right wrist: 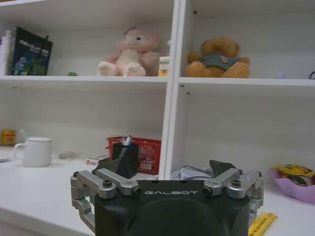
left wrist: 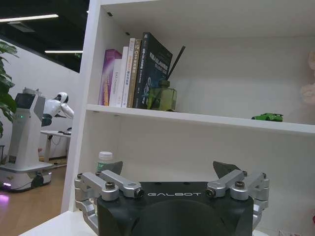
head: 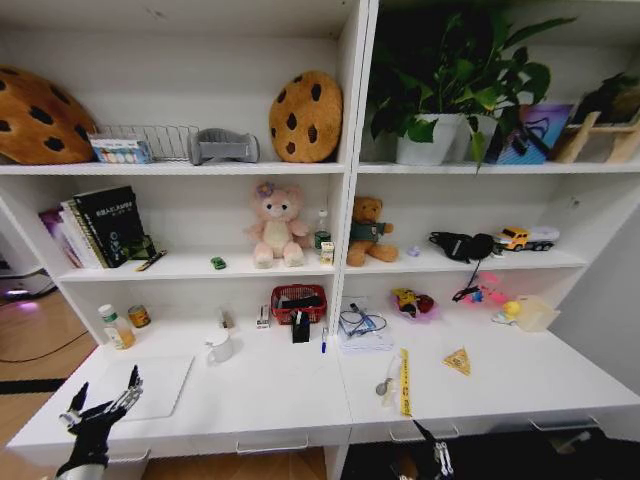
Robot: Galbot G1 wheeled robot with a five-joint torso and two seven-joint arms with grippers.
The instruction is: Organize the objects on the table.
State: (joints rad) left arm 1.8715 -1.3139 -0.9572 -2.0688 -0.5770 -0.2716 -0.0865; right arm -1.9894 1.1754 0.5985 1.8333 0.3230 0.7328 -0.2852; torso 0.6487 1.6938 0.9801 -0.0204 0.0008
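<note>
From the head view I judge we're at the approach — nothing picked yet. The laptop [head: 150, 385] lies at the table's [head: 280, 395] left end, the mug [head: 219, 346] to the right of it, the yellow ruler [head: 405, 382] right of centre. My left gripper [head: 103, 403] hovers at the laptop's near corner; the right gripper [head: 437, 455] hangs in front of the front edge.

Left wrist view: fingers [left wrist: 110, 186] spread wide, empty.

Right wrist view: likewise wide open, empty — facing the red basket. Next I'd choose one item.
</note>
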